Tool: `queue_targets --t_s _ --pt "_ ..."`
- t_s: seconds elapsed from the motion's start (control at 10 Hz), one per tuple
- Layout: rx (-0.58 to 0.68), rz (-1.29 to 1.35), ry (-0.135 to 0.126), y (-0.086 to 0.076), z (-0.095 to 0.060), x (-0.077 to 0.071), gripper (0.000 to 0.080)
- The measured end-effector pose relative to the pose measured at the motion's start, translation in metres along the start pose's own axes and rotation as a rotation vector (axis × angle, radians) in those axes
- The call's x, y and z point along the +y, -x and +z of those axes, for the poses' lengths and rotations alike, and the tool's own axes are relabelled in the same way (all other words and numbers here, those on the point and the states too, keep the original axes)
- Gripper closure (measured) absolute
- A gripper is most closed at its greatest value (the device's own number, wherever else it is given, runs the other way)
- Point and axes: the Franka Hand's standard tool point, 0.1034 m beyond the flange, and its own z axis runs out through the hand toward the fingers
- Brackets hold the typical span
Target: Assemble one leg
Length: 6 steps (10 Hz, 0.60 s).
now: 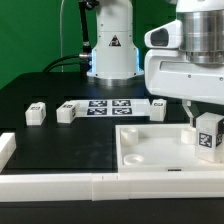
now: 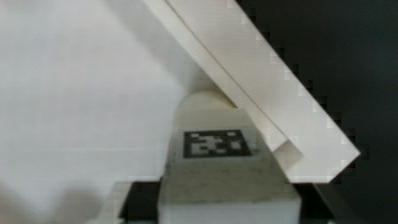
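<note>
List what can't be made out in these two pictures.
- Exterior view: the right edge cuts off the panel beyond the leg in the jaws, so its seating is unclear.
- Wrist view: the panel's rim covers the leg's tip; only the socket's rounded edge shows.
- Exterior view: the loose legs' tags are too small to read.

**No words or numbers, only coded tags and one sign**

You will find no letters, brand names or digits that can be read in either view. What you do get are black-and-white square tags. One sits on the leg at the exterior view's right, and the wrist view shows this tag most clearly. Smaller ones mark the far-left leg, the second leg and the third leg. Several tags lie in a grid on the marker board. The robot base bears a dark triangular warning sign (its symbol is too small to tell).
</note>
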Motion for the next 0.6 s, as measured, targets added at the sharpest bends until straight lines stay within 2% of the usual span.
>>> queue_targets --t_s 0.2,0.5,0.6 --pt "0.002 0.262 0.001 0.0009 0.0003 -0.0009 0.0508" --pt "0.0 0.434 -0.004 0.0007 0.0008 -0.0011 0.0508" --pt "-0.001 0.415 -0.003 0.0013 0.0011 -0.0012 0.0353"
